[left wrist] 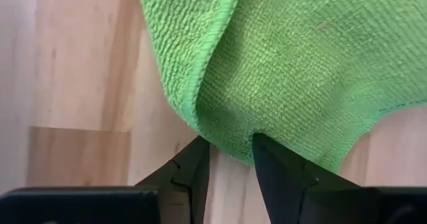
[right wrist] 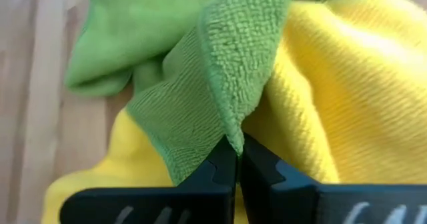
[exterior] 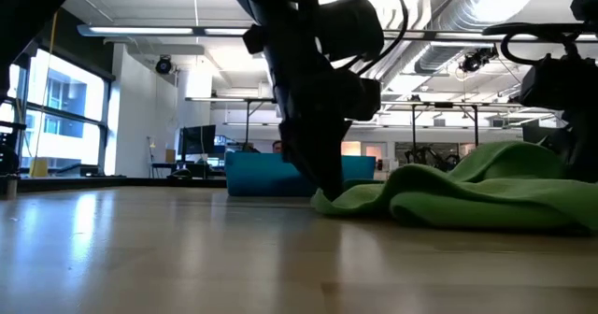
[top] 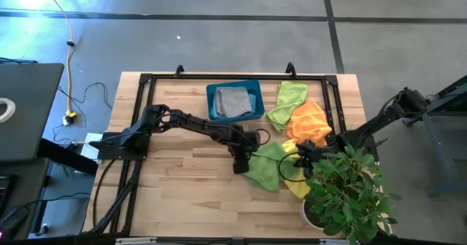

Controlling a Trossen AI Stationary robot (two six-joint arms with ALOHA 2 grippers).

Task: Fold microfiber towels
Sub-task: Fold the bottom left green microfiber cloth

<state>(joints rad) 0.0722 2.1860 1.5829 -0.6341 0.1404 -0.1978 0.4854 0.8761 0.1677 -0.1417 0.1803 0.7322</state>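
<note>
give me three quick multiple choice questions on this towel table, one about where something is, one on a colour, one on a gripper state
1. Where does the grey towel lie?
A. in the teal bin
B. under the plant
C. on the bare wood in front of the left arm

2. What colour is the towel pinched by the right gripper?
A. orange
B. green
C. light blue

3. How does the left gripper stand?
A. shut on the yellow towel
B. raised high over the bin
C. fingers apart at the green towel's edge

Answers:
1. A, the high view shows grey cloth inside the bin's walls.
2. B, the right wrist view shows a green corner between the closed fingers, with yellow beneath it.
3. C, the left wrist view shows a gap between the fingers, with green cloth at their tips.
</note>
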